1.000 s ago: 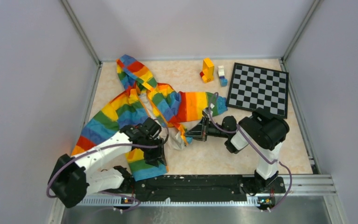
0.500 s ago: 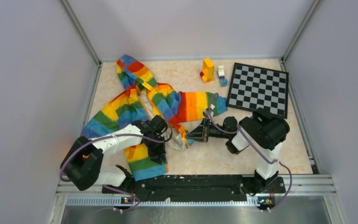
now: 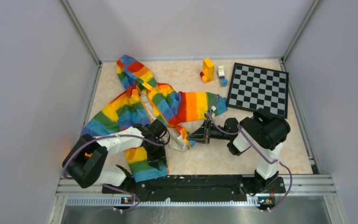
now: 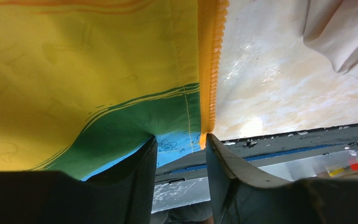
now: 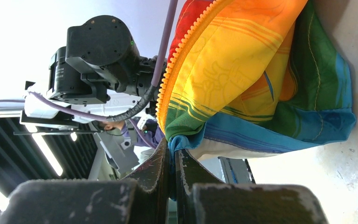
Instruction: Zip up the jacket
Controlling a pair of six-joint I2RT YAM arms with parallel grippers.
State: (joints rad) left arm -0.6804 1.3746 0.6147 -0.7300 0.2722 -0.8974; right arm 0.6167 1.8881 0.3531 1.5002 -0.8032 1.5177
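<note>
Since the orange toothed zipper strip (image 4: 208, 70) runs lengthwise straight away from my left gripper (image 4: 181, 142), with its bottom end at the tip of one finger of the parted, empty jaws, my left arm is the nearer to this half. My right gripper (image 5: 171, 151) is pinched narrow on the blue hem corner of the other front panel, which is apart across the bare beige table (image 3: 205, 158). The small rainbow-striped hooded fabric jacket (image 3: 121, 112) lies open and rumpled, with its hood toward the far wall and the zip not yet joined.
</note>
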